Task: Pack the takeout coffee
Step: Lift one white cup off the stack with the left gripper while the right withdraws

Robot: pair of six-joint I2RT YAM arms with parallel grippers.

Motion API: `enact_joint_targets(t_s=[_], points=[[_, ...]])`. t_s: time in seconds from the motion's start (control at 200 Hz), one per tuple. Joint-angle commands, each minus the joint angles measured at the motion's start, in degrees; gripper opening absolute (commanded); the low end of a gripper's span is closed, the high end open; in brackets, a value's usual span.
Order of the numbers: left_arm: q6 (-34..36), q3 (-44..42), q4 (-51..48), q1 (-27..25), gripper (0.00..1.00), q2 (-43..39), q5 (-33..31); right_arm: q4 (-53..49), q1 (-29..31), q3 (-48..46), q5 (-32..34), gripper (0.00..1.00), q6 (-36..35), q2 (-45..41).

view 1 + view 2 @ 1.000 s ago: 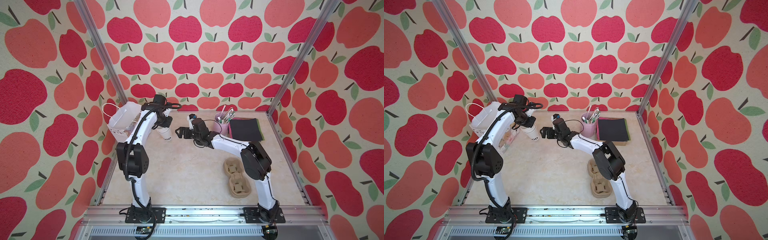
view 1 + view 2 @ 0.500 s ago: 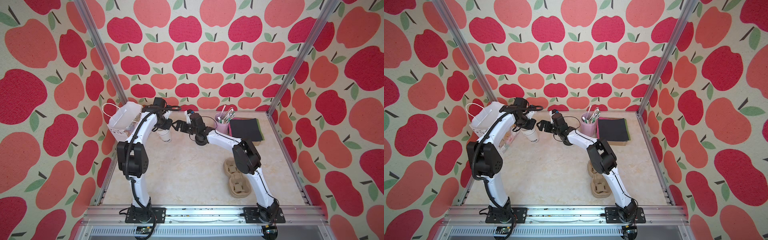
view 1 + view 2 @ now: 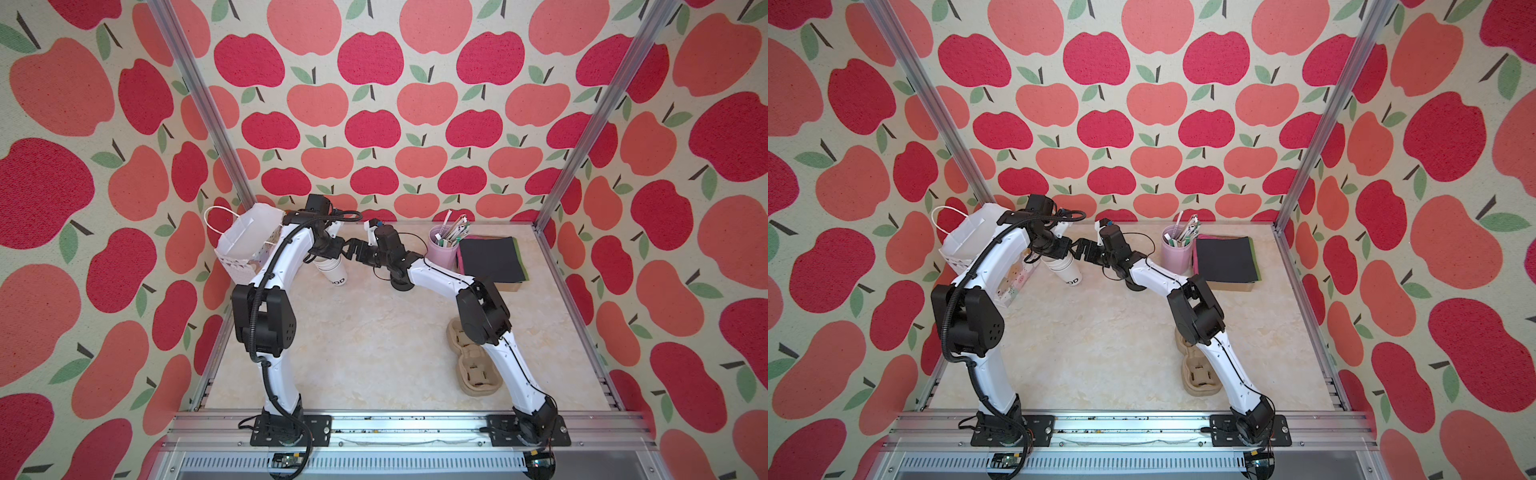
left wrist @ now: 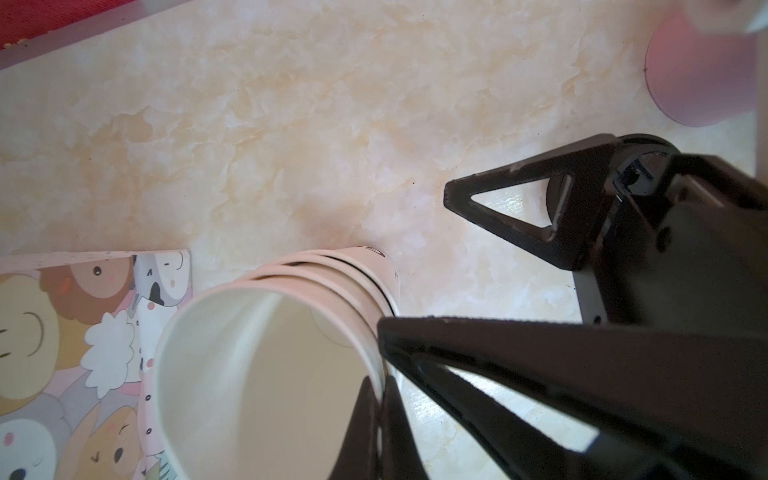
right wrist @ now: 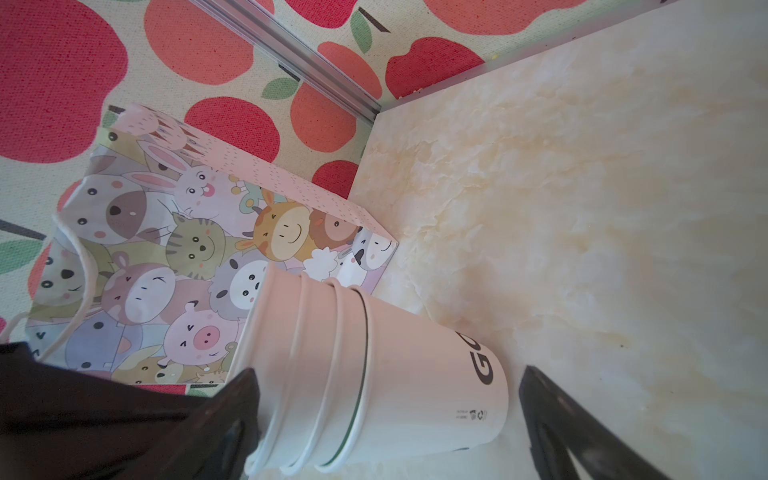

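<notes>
In both top views I see one stack of white cups (image 3: 331, 270) leaning beside one animal-print bag (image 3: 245, 245) at the rear left. My left gripper (image 3: 328, 249) is at its mouth and my right gripper (image 3: 352, 248) is spread wide just beside it, while one black lid (image 3: 401, 286) lies under the right arm, and one pink cup (image 3: 441, 251) and one cardboard carrier (image 3: 469, 365) stand further right. Through the left wrist I count four nested rims, and the left gripper pinches the innermost one tight, one finger inside and one outside. Through the right wrist the outermost of the four is the lettered cup (image 5: 436, 382), tilted between two wide-apart fingers (image 5: 232, 415); I cannot tell whether they touch it.
</notes>
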Motion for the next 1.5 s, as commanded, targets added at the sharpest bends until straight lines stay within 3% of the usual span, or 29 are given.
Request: enact_joint_targets(t_s=[0.0, 0.755, 1.196, 1.496], points=[[-0.5, -0.5, 0.2, 0.3, 0.00, -1.7, 0.8, -3.0, -0.4, 3.0, -1.5, 0.99, 1.0, 2.3], [1.3, 7.5, -4.9, -0.9, 0.00, -3.3, -3.7, -6.1, -0.9, 2.3, 0.9, 0.99, -0.8, 3.1], [0.9, 11.1, -6.1, -3.8, 0.00, -13.0, -7.3, 0.1, -0.9, -0.6, -0.3, 0.99, 0.4, -0.8], [0.3, 14.7, -11.7, -9.6, 0.00, -18.8, -11.2, 3.9, -1.0, -1.7, -0.6, 0.99, 0.2, -4.8]])
